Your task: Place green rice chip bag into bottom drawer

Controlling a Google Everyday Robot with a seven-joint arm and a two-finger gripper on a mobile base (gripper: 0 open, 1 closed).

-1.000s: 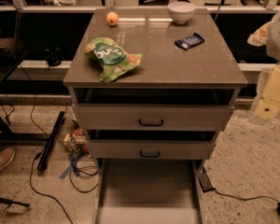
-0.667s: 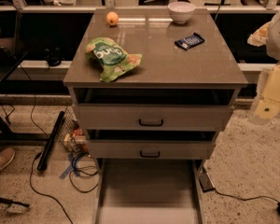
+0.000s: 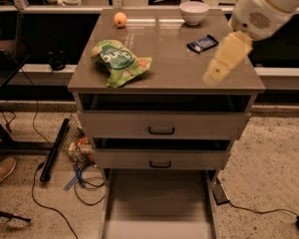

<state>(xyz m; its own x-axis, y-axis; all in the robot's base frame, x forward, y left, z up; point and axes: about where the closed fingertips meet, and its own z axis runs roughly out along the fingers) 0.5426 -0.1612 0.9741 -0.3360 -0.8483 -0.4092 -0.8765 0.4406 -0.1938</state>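
Nearest, at the foot of the cabinet (image 3: pixel 174 68), the bottom drawer (image 3: pixel 157 203) is standing pulled out, its flat floor showing nothing on it. Above it in the cabinet's front, the two upper drawers (image 3: pixel 162 126) with black handles are sitting closed or nearly so.

On the cabinet's top, toward its left front, the green rice chip bag (image 3: pixel 120 62) is lying flat and crinkled, one corner reaching toward the front edge. The gripper (image 3: pixel 217 71) is hanging over the right front of the same top, well apart from the bag and carrying nothing. It is blurred, and whether it is spread or closed cannot be told.

The bag is looking light, puffy and soft. Its foil skin is likely slippery, it will probably give under pressure, and the chips inside would crush under a hard squeeze. A pinch across a narrow part of the pouch, or on a crimped end seam, is looking like the safest hold, with only gentle closing force. Pressing straight down on the swollen middle risks sliding off or cracking the contents.

Farther back on the top, a small dark blue wrapped bar (image 3: pixel 203 43) is lying toward the right. At the rear edge an orange fruit (image 3: pixel 120 19) and a white bowl (image 3: pixel 193 12) are sitting.
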